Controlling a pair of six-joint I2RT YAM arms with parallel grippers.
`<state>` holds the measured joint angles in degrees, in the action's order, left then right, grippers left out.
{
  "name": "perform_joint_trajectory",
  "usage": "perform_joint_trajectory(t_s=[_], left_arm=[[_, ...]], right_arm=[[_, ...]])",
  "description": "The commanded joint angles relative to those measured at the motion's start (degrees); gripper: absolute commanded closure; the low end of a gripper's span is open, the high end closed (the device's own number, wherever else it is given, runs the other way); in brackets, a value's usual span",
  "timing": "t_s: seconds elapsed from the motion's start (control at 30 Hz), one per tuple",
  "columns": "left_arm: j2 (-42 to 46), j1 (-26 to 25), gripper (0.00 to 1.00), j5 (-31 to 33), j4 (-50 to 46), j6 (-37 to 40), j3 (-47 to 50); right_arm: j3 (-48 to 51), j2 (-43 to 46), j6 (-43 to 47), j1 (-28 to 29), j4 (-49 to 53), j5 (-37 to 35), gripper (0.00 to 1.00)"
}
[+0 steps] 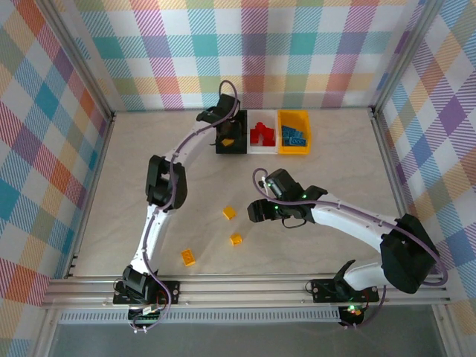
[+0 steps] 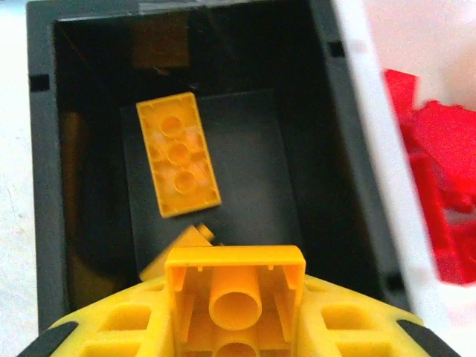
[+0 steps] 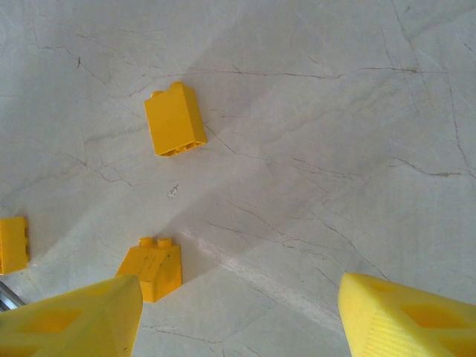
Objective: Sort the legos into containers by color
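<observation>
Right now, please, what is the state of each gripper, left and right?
Left gripper: closed on a yellow brick, over the black bin.
Right gripper: open, holding nothing.

Bright even light, blurry wrist close-ups.

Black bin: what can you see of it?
The small rectangular black plastic bin is open-topped, glossy and upright on the table, its right wall against a white plastic bin. On its floor lie a flat yellow-orange brick, underside up, and a second, half hidden. The left end effector holds a third yellow-orange brick above it.
</observation>
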<state>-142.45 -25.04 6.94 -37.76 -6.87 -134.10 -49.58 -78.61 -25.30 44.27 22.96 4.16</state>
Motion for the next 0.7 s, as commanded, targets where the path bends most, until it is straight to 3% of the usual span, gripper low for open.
perform_joint_trajectory(t_s=[0.0, 0.07, 0.2, 0.33, 0.47, 0.67], left_arm=[[-2.59, 0.41, 0.68, 1.98, -0.65, 2.36, -5.23], [-3.93, 0.67, 0.62, 1.42, 0.22, 2.53, -6.24], [-5.04, 0.97, 0.41, -0.66, -0.61, 1.63, -7.72], [-1.21, 1.0, 0.33, -2.07, -2.36, 1.25, -5.39], [9.49, 1.33, 0.26, -0.96, -3.65, 0.02, 3.28], [33.83, 2.71, 0.18, 3.86, -4.47, -3.81, 28.51]], right_arm=[[-2.36, -2.07, 2.83, -0.24, 0.7, 1.65, 0.3], [-3.36, -3.58, 3.92, -0.08, 0.15, 2.61, 0.3], [-7.41, -9.76, 6.89, 1.09, 1.24, 3.03, 0.29], [-12.09, -16.11, 9.11, 2.36, 1.87, 1.27, 0.27], [-18.16, -22.51, 12.13, 4.42, 3.7, 0.13, 0.25], [-28.01, -31.67, 15.36, 7.57, 8.11, -1.68, 0.23]])
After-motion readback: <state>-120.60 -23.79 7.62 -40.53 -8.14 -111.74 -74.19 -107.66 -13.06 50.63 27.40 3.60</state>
